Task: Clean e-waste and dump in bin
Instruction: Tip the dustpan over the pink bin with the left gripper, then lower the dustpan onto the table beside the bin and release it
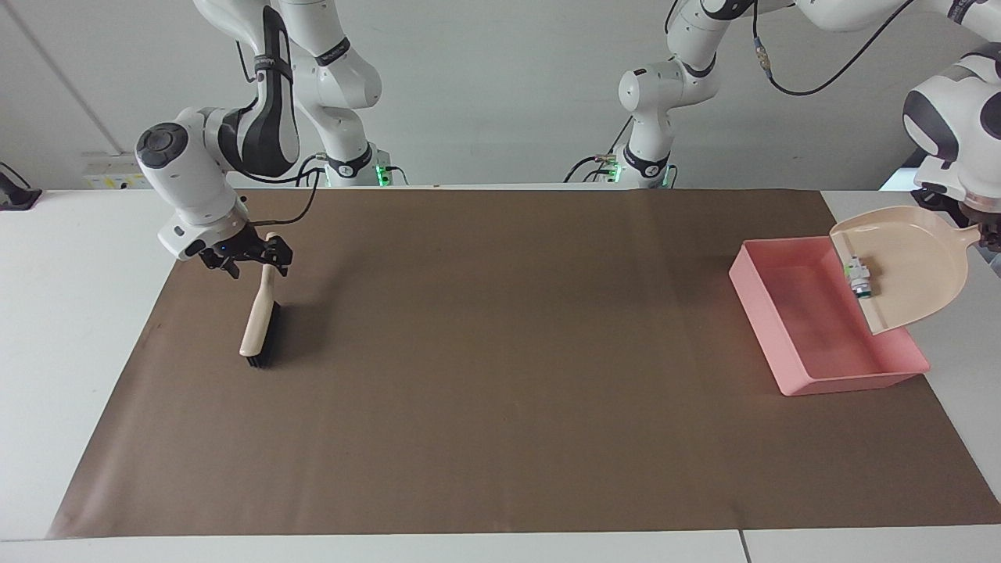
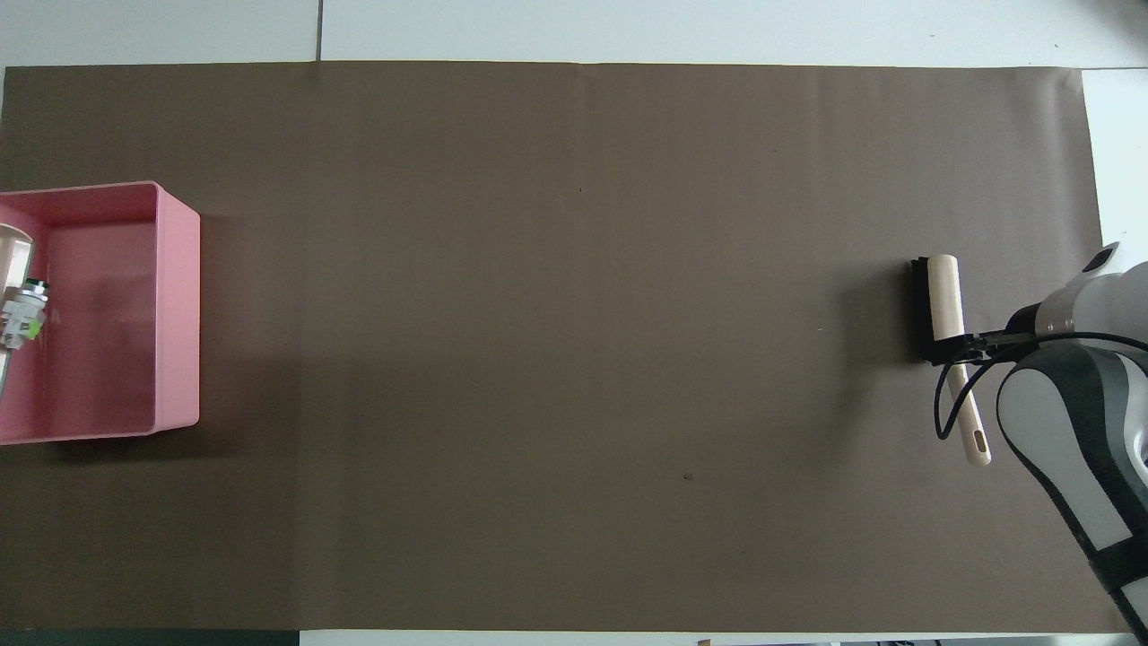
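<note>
Right now the left gripper [image 1: 987,231] is at the left arm's end of the table, just beside the bin [image 1: 852,385]. Its fingers are closed tight on the handle tip of the dustpan [image 1: 915,266]. That grip keeps the dustpan off the table, tilted, with its open lip pointing down over the bin. The lip sits above the bin's inside, close to the bin wall that faces the left arm's end.

One piece of e-waste [image 1: 858,278], white-grey with a bright green patch, lies on the dustpan right at the lip, above the bin. From overhead it shows at the edge of the frame [image 2: 22,314], over the pink floor near that same wall [image 2: 178,314].

The bin rests on the brown paper [image 1: 500,391] that covers most of the table [image 1: 78,313]. It sits with its long sides running toward and away from the robots.

Well apart from the bin, at the right arm's end of the table, a brush [image 1: 258,324] lies on the paper. Its handle points toward the robots and its black bristles face the bin's end.

The right gripper [image 1: 249,256] hangs low over that handle with its fingers spread apart, one on each side. It is not clamped on the handle, and whether a finger touches it cannot be told.
</note>
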Motion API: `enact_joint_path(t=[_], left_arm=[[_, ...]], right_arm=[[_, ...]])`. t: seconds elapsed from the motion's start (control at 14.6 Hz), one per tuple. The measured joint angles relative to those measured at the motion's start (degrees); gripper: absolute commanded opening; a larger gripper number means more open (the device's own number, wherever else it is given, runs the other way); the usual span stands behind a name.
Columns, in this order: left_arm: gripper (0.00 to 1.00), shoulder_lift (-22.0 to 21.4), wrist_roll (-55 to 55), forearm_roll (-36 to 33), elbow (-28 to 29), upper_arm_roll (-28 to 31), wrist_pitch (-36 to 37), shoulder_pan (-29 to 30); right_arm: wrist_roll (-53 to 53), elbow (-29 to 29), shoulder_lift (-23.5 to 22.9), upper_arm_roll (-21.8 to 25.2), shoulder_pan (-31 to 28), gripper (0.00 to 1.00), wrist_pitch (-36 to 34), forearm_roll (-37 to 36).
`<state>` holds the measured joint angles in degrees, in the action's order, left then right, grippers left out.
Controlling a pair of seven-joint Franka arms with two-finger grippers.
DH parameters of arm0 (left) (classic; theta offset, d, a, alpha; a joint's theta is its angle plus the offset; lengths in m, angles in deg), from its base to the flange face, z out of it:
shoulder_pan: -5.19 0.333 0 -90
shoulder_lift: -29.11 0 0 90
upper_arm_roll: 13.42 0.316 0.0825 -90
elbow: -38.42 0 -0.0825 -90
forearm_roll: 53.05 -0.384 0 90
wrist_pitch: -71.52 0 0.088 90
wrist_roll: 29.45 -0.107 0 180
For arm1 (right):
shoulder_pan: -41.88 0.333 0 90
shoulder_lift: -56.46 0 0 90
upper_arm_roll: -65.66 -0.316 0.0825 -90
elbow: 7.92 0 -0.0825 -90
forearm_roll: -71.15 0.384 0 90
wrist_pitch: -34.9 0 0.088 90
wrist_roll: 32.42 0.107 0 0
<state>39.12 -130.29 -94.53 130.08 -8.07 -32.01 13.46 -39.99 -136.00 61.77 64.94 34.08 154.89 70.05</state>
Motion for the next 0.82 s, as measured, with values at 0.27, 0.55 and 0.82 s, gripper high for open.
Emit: enact_joint_path(t=[0.27,0.55,0.82], left_arm=[[0.01,-1.15,0.16,-1.05,0.93,0.06,-0.01,-0.86],[0.01,-4.50,-3.04,3.27,0.41,0.01,0.92,-0.88],[0.01,-7.10,-4.13,14.23,1.48,-0.41,3.29,-2.81]], right_arm=[[7.88,7.23,0.43,-0.36,5.79,1.00,-5.58,-0.05],[8.51,19.43,0.97,-0.23,6.56,1.00,-16.66,-0.09],[8.93,30.83,0.98,1.14,6.35,1.00,-29.40,-0.10]])
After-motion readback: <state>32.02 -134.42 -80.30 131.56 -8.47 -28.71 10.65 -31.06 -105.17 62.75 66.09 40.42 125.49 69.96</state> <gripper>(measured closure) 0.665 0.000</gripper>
